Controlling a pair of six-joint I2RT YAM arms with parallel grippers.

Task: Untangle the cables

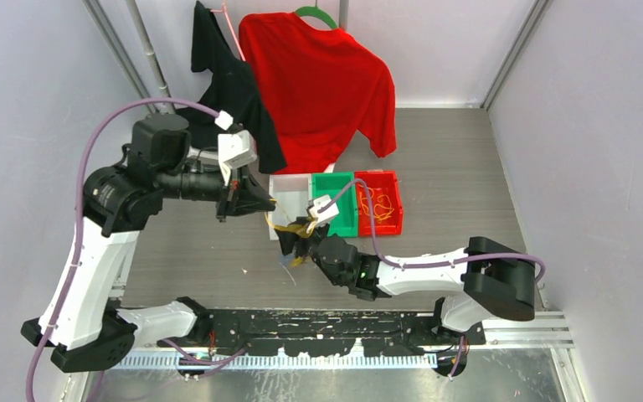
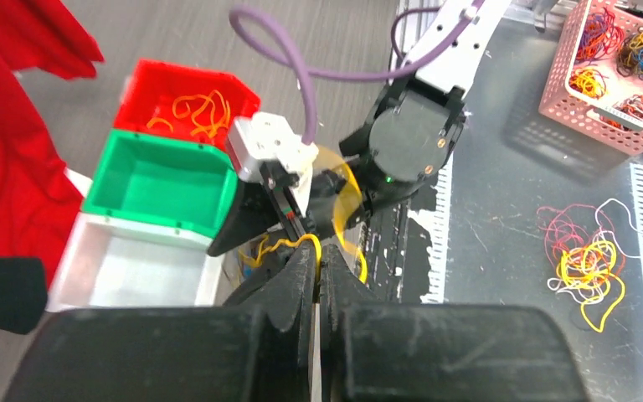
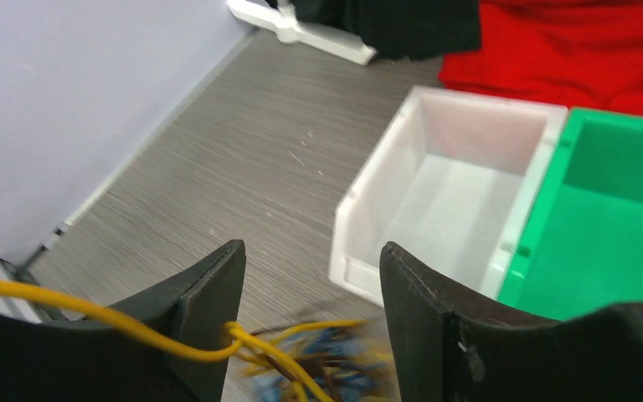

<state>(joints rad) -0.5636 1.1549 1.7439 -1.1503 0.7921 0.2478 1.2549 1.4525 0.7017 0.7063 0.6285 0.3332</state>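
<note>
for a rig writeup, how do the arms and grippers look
The left arm and right arm: white shells, black joint housings. The left gripper and right gripper: two black tapered fingers each, white camera block at the wrist. A thick purple cable runs along each arm. A green light shows on the right arm.

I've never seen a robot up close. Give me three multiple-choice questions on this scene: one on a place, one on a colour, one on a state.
1. Which bin has something in it? A white; B green; C red.
2. What colour is the middle bin? A green; B blue; C black.
3. The left fingers are: A wide open; B shut; C out of view.

Answers:
1 C: cables lie only in the red bin.
2 A: it is green, between the white bin and the red bin.
3 B: they pinch a yellow cable.
</note>
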